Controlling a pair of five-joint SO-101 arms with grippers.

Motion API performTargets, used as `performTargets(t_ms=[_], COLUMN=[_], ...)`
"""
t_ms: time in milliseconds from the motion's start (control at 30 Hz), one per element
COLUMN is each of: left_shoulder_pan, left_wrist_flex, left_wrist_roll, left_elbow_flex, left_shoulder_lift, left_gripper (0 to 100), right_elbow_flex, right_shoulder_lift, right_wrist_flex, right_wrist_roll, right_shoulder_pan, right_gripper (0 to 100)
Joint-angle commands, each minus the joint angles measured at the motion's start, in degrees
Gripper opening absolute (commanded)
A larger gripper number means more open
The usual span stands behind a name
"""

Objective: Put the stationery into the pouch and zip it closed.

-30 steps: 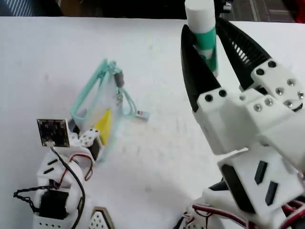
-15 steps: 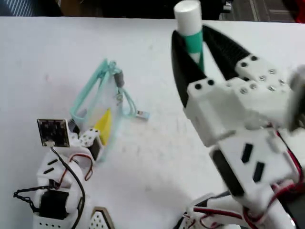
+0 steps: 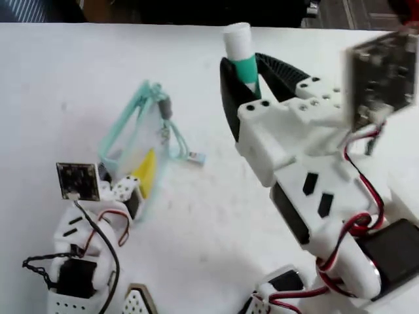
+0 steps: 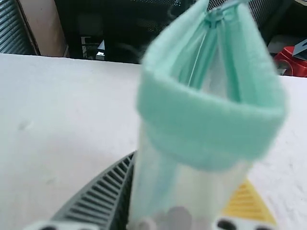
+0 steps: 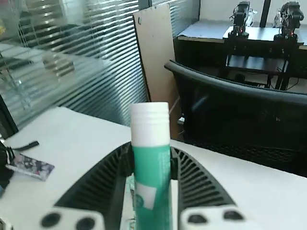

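Right wrist view: glue stick (image 5: 151, 182) upright in right hand (image 5: 151, 152)

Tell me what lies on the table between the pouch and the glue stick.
Nothing: in the high view the table is bare between the pouch and the glue stick held by the right pincer.

The clear plastic pouch (image 3: 134, 140) is smooth and translucent, its mint-green cloth edging soft and fuzzy. The green glue stick (image 5: 151, 163) and its white cap are smooth, faintly glossy plastic. The right tool (image 3: 243, 62) has matt black ribbed plastic fingers (image 5: 96, 187) on a white plastic body. The white counter (image 3: 65, 65) looks matt.
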Motion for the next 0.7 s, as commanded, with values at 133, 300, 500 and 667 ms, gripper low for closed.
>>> performTargets(t_ms=[133, 300, 500, 667], left_shoulder_pan=[2.0, 1.9, 1.5, 1.9], left_wrist_flex=[-1.5, -1.5, -1.5, -1.6], left_wrist_roll=[-2.5, -2.5, -2.5, -2.5], left_elbow_flex=[-0.3, -0.3, -0.3, -0.3], left_shoulder_lift=[0.5, 0.5, 0.5, 0.5], left_gripper=[24, 24, 24, 24], right_elbow_flex=[2.8, 12.0, 24.9, 38.5], right_shoulder_lift=[0.8, 0.7, -4.9, -14.5], right_wrist_flex=[5.8, 7.3, 6.5, -2.0], right_wrist_roll=[-11.3, -11.3, -10.8, -10.7], right_shoulder_pan=[-0.1, 0.2, 0.2, 0.2], right_gripper=[1.6, 1.6, 1.6, 1.6])
